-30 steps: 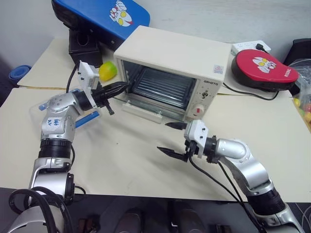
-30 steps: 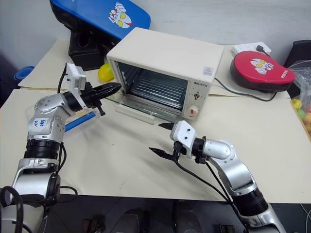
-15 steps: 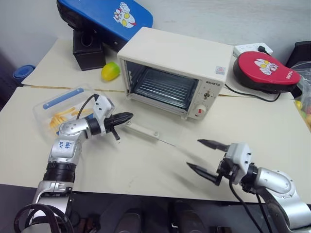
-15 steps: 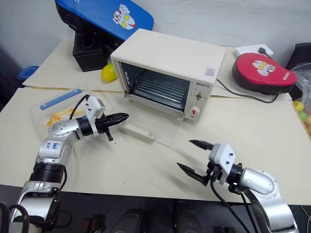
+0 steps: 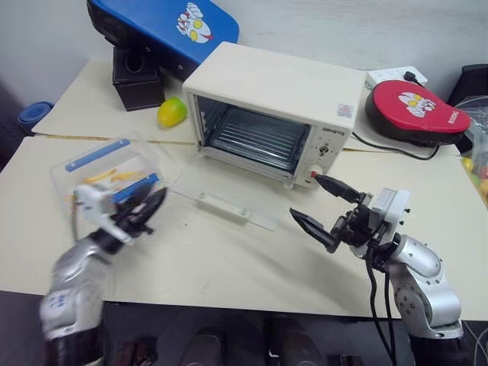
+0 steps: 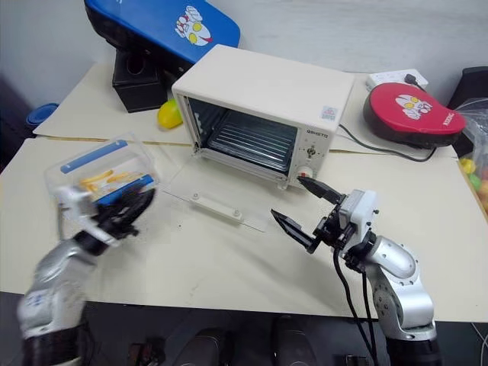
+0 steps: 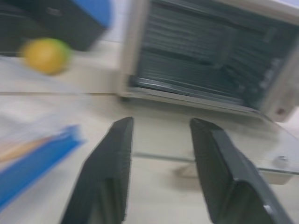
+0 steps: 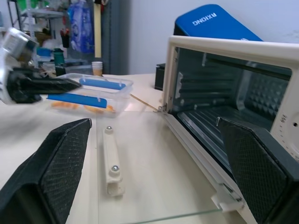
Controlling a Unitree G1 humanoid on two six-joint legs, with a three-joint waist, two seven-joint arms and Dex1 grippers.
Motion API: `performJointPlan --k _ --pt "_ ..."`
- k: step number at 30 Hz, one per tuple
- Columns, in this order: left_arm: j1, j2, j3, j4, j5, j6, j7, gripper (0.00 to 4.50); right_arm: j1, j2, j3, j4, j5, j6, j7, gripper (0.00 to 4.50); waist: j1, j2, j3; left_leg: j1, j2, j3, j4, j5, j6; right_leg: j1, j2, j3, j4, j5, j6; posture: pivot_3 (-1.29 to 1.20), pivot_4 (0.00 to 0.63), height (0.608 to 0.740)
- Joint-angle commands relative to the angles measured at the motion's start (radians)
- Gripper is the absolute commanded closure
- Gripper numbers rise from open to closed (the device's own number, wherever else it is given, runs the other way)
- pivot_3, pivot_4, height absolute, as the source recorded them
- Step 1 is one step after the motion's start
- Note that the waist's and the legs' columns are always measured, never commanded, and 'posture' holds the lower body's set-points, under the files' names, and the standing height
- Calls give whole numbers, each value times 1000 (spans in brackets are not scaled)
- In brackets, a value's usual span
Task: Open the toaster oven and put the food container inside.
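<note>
The cream toaster oven [image 5: 274, 95] stands at the back of the table with its glass door [image 5: 229, 200] folded down flat, white handle [image 8: 111, 161] up and the wire rack [image 5: 255, 137] exposed. To its left lies the clear food container [image 5: 103, 169] with blue clips and yellow strips inside. My left gripper [image 5: 152, 202] hovers at the container's near side, open, with nothing between its fingers [image 7: 110, 172]. My right gripper [image 5: 305, 197] is wide open and empty, hanging above the table just right of the door and in front of the control panel.
A yellow-green fruit [image 5: 172, 111] lies left of the oven, behind the container. A blue case on a black stand [image 5: 160, 27] is at the back left. A red case [image 5: 415, 107] and a power strip [image 5: 393, 75] sit at the back right.
My left gripper pushed the door down flat, drew back left to the container and opened. My right gripper swung out to the right, then rose toward the oven front.
</note>
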Motion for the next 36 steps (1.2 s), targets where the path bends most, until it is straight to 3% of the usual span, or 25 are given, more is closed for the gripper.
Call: performJointPlan --k 1,5,11,16,21,23,27,32,36 --pt "121 -12 189 -87 -145 35 74 1193 -34 15 23 26 -9 -69 45 0 1 0 0 1 0 0 0 0 0 1 0 0 0 0 0 0 150 740" --pt "236 -26 344 -51 -234 45 140 19 -62 29 47 62 -16 -118 76 0 7 0 0 2 0 -1 -1 -1 1 3 0 0 -1 0 0 0 150 740" --pt "240 62 418 69 -291 145 241 19 -73 31 84 81 -34 -162 119 0 17 -1 0 11 0 -1 -3 -3 3 13 0 -2 -5 -1 -1 0 150 740" --pt "19 296 411 233 -442 428 451 19 -72 15 80 76 -38 -161 122 0 28 -3 -1 11 0 -4 -2 -3 3 14 0 -3 -5 -1 -1 0 150 740" --pt "-205 526 281 501 -393 696 537 19 -69 9 80 67 -42 -160 118 0 8 -2 -1 11 -1 -4 -3 -4 3 12 0 -2 -3 -1 -1 0 150 740" --pt "-284 577 209 619 -325 697 500 19 -68 8 86 63 -49 -171 120 0 -2 -1 -1 11 -1 -3 -4 -4 3 11 0 -2 -1 -1 -1 0 150 740" --pt "-472 629 26 816 -174 696 445 19 -75 21 113 43 -60 -200 134 0 -5 -2 -1 9 -1 -2 -4 -4 2 8 1 -2 -1 -1 -1 0 150 740" --pt "-618 619 -41 958 -86 715 387 19 -101 55 157 19 -31 -190 130 0 -9 -2 -1 9 -1 0 -4 -4 1 7 1 -2 0 -1 -1 0 150 740" --pt "-686 617 -79 1023 -16 702 346 864 -115 73 180 11 -23 -193 134 0 -7 -3 -1 6 -1 1 -2 -3 1 1 0 -2 3 -1 -1 0 150 740"
